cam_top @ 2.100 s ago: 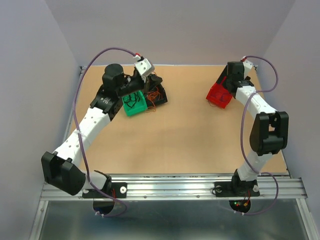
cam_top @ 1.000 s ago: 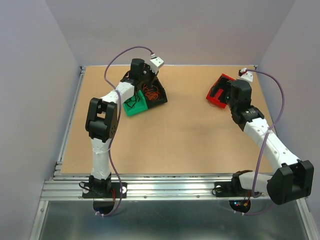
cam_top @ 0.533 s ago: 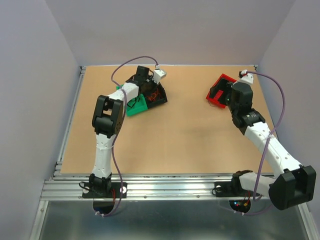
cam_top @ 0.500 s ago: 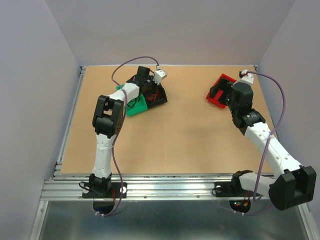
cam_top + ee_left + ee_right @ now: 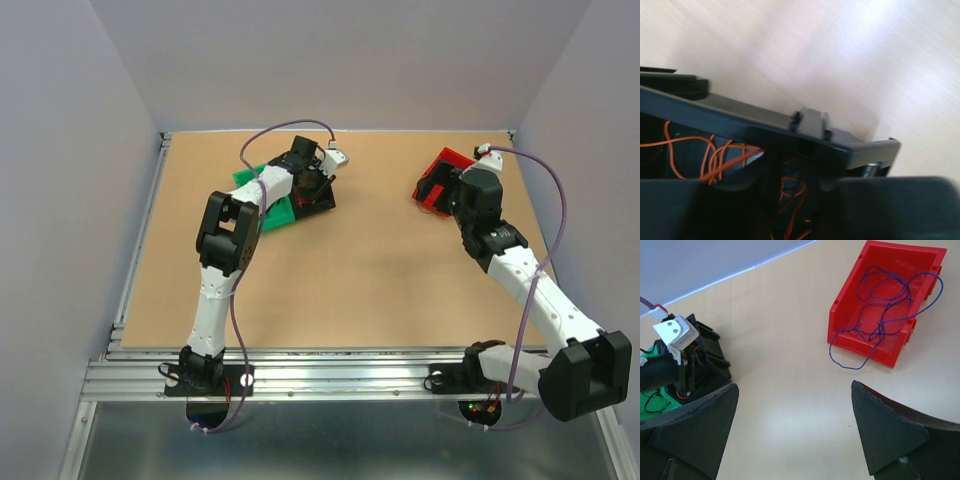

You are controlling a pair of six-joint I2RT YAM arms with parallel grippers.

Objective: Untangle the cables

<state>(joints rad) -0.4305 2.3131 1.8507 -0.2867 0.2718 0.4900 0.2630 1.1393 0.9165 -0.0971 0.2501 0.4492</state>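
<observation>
Thin orange cables (image 5: 715, 155) lie tangled inside the black bin (image 5: 740, 125). My left gripper (image 5: 797, 200) reaches down into that bin, jaws parted a little, with orange strands showing in the gap; whether they touch the fingers (image 5: 900, 210) I cannot tell. In the top view the left gripper (image 5: 312, 180) sits inside the black bin (image 5: 322, 203). A blue cable (image 5: 885, 305) lies in the red bin (image 5: 855, 315), one loop spilling over its front wall. My right gripper (image 5: 795, 410) is wide open above bare table, near that bin. A black cable (image 5: 651, 400) lies in the green bin (image 5: 646, 410).
The green bin (image 5: 275, 212) leans against the black bin at the back left. The red bin (image 5: 435, 185) stands at the back right, beside the right arm's wrist (image 5: 480, 190). Lavender cords loop over both arms. Grey walls close three sides.
My left arm has come down into the black bin, and its jaws have parted from shut. The right arm drew back from the red bin, then held still.
</observation>
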